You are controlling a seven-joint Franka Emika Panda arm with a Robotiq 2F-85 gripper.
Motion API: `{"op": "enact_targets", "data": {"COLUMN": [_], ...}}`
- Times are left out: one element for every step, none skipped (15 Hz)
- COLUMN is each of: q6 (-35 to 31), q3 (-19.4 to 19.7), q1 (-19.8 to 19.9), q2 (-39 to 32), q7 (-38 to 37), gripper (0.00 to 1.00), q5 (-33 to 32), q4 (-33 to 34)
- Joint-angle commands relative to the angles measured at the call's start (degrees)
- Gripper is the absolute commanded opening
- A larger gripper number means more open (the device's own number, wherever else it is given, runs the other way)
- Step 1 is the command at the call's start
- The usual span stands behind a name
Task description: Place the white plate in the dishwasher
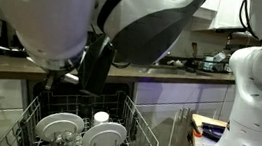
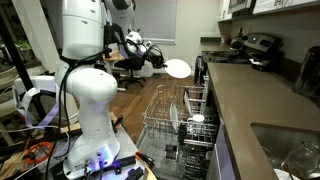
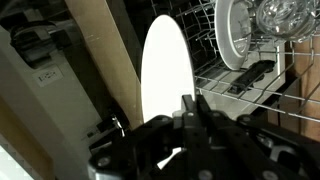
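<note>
My gripper (image 3: 192, 100) is shut on the rim of the white plate (image 3: 165, 65), which stands edge-up in front of the fingers in the wrist view. In an exterior view the white plate (image 2: 178, 68) hangs in the air on the gripper (image 2: 163, 63), above and just beyond the far end of the dishwasher's pulled-out wire rack (image 2: 165, 110). The dishwasher rack (image 3: 230, 85) lies to the right of the plate in the wrist view. In an exterior view the arm fills the top of the picture above the rack (image 1: 145, 125) and hides the gripper and plate.
Two white plates (image 1: 59, 127) (image 1: 106, 134) and a small white cup (image 1: 101, 117) stand in the rack. A plate (image 3: 232, 30) and a glass (image 3: 280, 15) show in the wrist view. A countertop (image 2: 250, 100) with a sink (image 2: 290, 150) runs beside the dishwasher. The robot base (image 2: 90, 110) stands close by.
</note>
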State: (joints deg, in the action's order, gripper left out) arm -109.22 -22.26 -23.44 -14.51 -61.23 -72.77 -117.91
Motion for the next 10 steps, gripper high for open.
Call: {"op": "enact_targets", "data": {"q6": [-0.01, -0.01, -0.01, -0.01, -0.01, -0.01, 0.34, -0.02, -0.03, -0.03], "q3": [0.52, 0.52, 0.52, 0.52, 0.52, 0.52, 0.50, 0.55, 0.57, 0.59], "q1": [-0.52, -0.52, -0.52, -0.52, -0.52, -0.52, -0.76, -0.59, -0.63, -0.65], "q2": [-0.01, -0.01, -0.01, -0.01, -0.01, -0.01, -0.03, -0.37, -0.66, -0.93], "q7": [0.11, 0.11, 0.10, 0.10, 0.10, 0.10, -0.62, 0.10, 0.10, 0.11], "gripper": [0.06, 0.06, 0.06, 0.06, 0.06, 0.05, 0.05, 0.05, 0.06, 0.06], "q5": [0.16, 0.16, 0.16, 0.16, 0.16, 0.16, -0.12, 0.16, 0.17, 0.17], "q4": [0.13, 0.13, 0.12, 0.13, 0.12, 0.13, 0.12, 0.12, 0.12, 0.12]}}
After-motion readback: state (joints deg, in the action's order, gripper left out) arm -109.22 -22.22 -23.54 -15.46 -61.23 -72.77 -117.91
